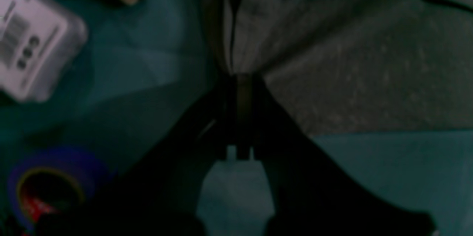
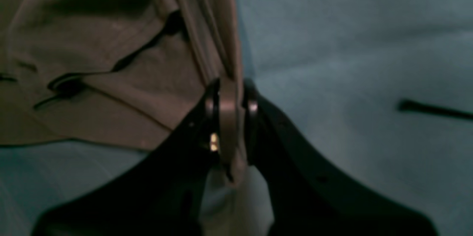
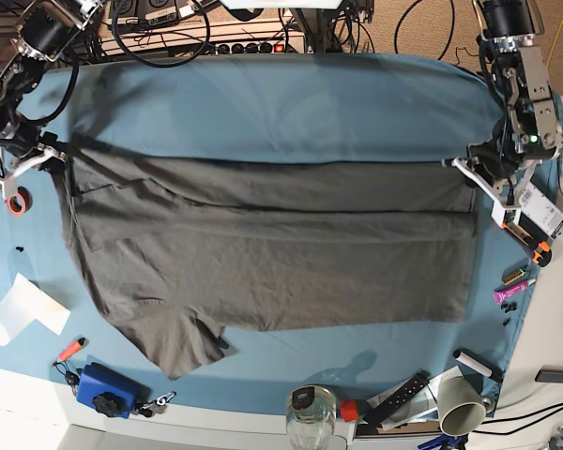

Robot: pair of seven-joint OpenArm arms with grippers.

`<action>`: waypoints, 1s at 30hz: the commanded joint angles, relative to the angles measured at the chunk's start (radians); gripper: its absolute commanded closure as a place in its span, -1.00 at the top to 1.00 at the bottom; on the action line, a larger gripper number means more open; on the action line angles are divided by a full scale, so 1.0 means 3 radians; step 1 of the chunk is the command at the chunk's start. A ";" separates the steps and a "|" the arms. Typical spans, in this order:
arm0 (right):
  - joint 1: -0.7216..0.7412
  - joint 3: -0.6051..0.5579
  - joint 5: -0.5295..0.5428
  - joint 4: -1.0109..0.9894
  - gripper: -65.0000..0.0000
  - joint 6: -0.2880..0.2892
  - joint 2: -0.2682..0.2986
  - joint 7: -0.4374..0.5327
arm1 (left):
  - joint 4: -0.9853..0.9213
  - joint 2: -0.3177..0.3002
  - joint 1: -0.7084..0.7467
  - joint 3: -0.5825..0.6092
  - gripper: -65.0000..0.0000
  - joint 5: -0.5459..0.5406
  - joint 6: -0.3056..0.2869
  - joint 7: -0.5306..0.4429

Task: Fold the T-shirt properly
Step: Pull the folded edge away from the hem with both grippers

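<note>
Left jaws (image 1: 240,91) pinched tight on a bunched edge of the T-shirt (image 1: 351,66); only a thin strip of cloth sits between them. Right jaws (image 2: 231,99) likewise clamped on a gathered fold of the shirt, cloth hanging out below the tips. In the base view the shirt (image 3: 272,262) lies spread flat across the blue-teal counter cloth (image 3: 291,103), stretched between both arms, top edge already doubled over, one sleeve sticking out toward the near edge.

Risks, as I judge them: grip on both sides looks shallow, so a fast lift or uneven pull could slip the fabric out and drop the fold. Arms out of sync would skew the fold line. Left jaws sit near clutter: a tape roll (image 1: 48,184) and a white labelled box (image 1: 33,43), so a dragged hem could snag or sweep them. The loose sleeve may bunch underneath.

Containers: glass jar (image 3: 310,417) at the near edge, contents unclear, looks empty; a light cup (image 3: 462,405) on its side, nothing visible inside.
</note>
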 commanded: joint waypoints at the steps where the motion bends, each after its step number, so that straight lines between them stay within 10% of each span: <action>1: 0.0027 0.0069 0.0025 0.0084 -1.00 -0.0005 0.0085 -0.0011 | 0.0052 -0.0051 0.0051 -0.0013 -1.00 0.0088 0.0014 0.0111; 30: -0.0829 0.0376 0.0220 0.0169 -1.00 0.0160 0.0086 -0.0161 | 0.0837 -0.0051 0.1015 -0.0116 -1.00 0.0492 0.0027 0.0170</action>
